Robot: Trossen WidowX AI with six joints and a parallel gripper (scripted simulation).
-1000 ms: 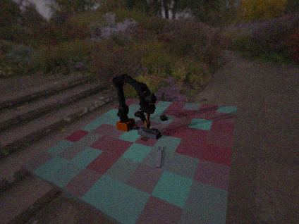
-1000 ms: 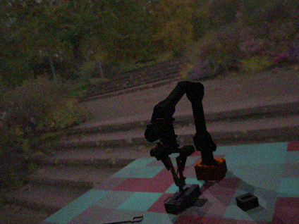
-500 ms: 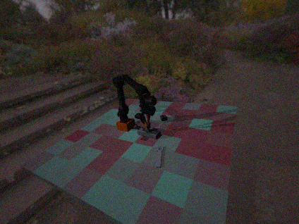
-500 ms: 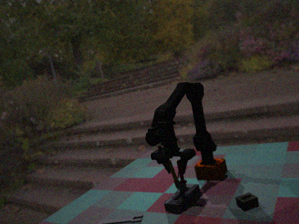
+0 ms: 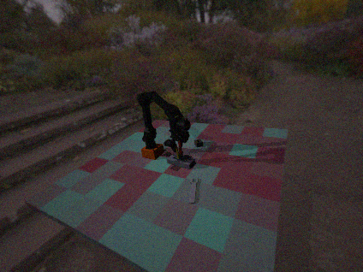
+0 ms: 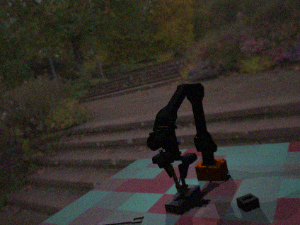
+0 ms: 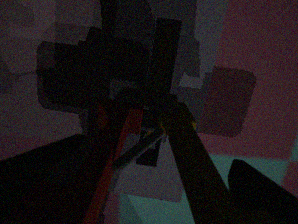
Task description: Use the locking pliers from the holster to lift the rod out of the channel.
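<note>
- The hand (image 5: pixel 176 149) (image 6: pixel 177 174) (image 7: pixel 158 156) is grasping the red-and-yellow-handled locking pliers (image 5: pixel 180 147) (image 6: pixel 175 175) (image 7: pixel 187 155), handles splayed, over the grey channel block (image 5: pixel 184 163) (image 6: pixel 177 205).
- Keep the jaws straddling the rod, then squeeze evenly until they lock.
- Rod, presumably in the channel: can't make it out; jaw tips lost in shadow.

The patchwork mat (image 5: pixel 167 185) (image 6: pixel 143 184) mixes teal, crimson and grey.

A pale wrench (image 5: pixel 193 191) (image 6: pixel 124 221) — flat on the patchwork top (image 5: pixel 141 231) (image 6: pixel 141 185) — amid dim gardens.
</note>
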